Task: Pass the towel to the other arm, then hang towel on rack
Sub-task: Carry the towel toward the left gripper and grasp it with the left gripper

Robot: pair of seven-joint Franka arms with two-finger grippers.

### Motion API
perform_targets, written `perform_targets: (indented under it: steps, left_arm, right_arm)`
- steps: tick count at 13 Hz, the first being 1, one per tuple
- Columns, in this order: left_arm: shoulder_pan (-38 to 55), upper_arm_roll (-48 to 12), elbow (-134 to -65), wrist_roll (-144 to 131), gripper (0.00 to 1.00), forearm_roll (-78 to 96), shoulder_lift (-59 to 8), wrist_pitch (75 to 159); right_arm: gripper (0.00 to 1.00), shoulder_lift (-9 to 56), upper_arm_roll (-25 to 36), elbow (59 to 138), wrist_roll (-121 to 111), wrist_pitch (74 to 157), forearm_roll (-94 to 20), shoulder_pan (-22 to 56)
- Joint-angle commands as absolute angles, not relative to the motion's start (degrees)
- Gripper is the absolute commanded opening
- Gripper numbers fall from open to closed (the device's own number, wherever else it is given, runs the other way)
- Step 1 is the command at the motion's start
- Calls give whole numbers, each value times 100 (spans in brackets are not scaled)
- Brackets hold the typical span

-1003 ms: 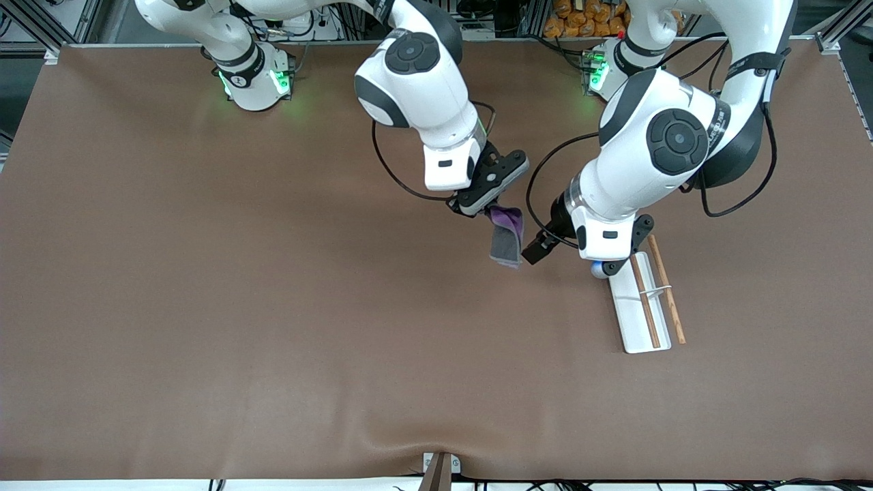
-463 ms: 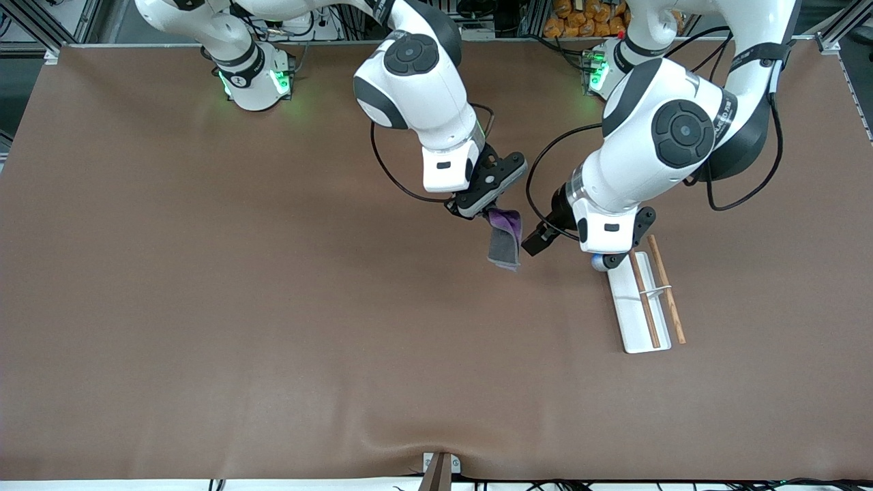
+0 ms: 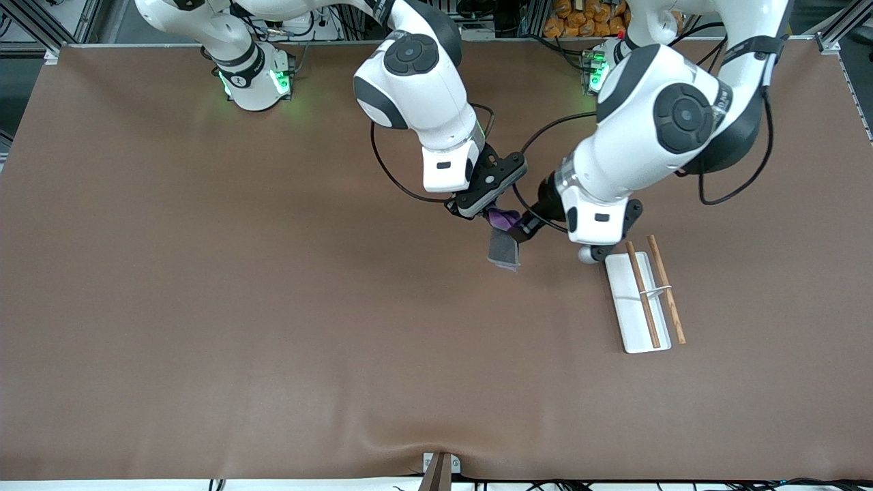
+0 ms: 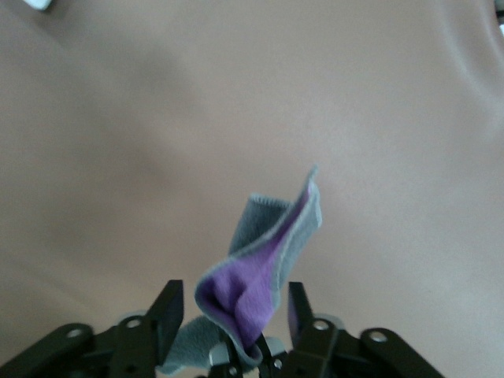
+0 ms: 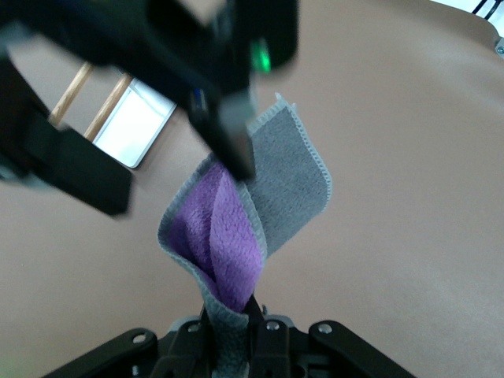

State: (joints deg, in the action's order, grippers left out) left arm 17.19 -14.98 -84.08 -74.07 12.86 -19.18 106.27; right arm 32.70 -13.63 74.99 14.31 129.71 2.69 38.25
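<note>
Brown tabletop, towel (image 3: 505,240) mid-handover above it.
Your right gripper (image 3: 485,213) pinches the towel's top fold shut; your left gripper (image 3: 520,230) has its fingers (image 4: 168,312) spread around the cloth, not yet clamped. Close the left, then release the right; the rack (image 3: 644,294) waits just beside the left gripper.

Brown table cover (image 3: 204,307) fills nearly the whole front view, matte, with soft creases and a slight ripple near the edge closest to the camera. Small metal bracket (image 3: 440,467) sits at the middle of that edge, with a white strip (image 3: 102,485) along it. Aluminium frame bars (image 3: 41,20) stand at the table's corners at the top of the view. Orange packets (image 3: 586,17) are stacked on a shelf there, with black cables (image 3: 307,27) nearby. Lighting is even and flat.
</note>
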Motion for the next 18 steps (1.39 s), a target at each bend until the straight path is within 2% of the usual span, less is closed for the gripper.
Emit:
perform_targets:
  steps: [1,8,18]
  left_arm:
    - [1890,-1450,-8174,-7567,54,1318,-2127,10547]
    - [1837,-1406,-8130,-7559,54,1336,-2171,10678]
    - [1828,-1406,-7945,-7567,46,1336,-2399,10837]
  right_arm:
    - [0,3226,-1389,7532,1424,13008,360,3797]
    - [0,3226,-1389,7532,1433,13008,360,3797]
    - [0,3226,-1389,7523,1433,13008,360,3797]
